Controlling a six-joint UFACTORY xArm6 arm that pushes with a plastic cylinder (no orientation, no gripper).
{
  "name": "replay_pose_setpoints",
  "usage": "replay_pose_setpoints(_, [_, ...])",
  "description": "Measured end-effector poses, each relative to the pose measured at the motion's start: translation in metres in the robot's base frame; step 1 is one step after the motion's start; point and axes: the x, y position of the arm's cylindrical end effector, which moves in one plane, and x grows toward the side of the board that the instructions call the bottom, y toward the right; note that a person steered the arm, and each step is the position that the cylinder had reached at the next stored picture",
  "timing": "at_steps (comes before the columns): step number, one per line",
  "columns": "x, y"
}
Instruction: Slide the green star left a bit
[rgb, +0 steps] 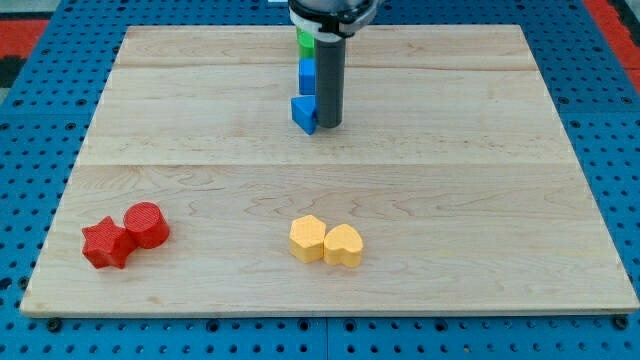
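**Green block tucked behind the rod at the far edge**

The green block (305, 41) sits hard up near the worktop's top edge, about midway along it, and only a sliver shows: the shape can't be made out from here, though the task calls it a star. The rod hides most of it. Just below it come two blue blocks in a line, a squarish blue block (307, 75) and a blue wedge-like block (303, 114), both hugging the rod's left flank.

My tip (329, 123) is planted on the worktop (480, 200) just to the right of the lower blue block, well below the green one. The end effector is a plain rod with no jaws, so there's nothing to open or close and it grips nothing.

For a leftward nudge, I'd judge the tip needs to get to the green block's right side, up by the top edge.

Far off, near the bottom-left corner, a red star (104, 244) touches a red cylinder (146, 224); near the bottom edge's middle, a yellow hexagon (307, 238) touches a yellow heart (343, 245).
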Motion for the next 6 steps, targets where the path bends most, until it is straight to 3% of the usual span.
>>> replay_pose_setpoints(1, [-0.023, -0.001])
replay_pose_setpoints(4, [-0.033, 0.009])
replay_pose_setpoints(5, [-0.074, 0.063])
replay_pose_setpoints(6, [-0.142, 0.063])
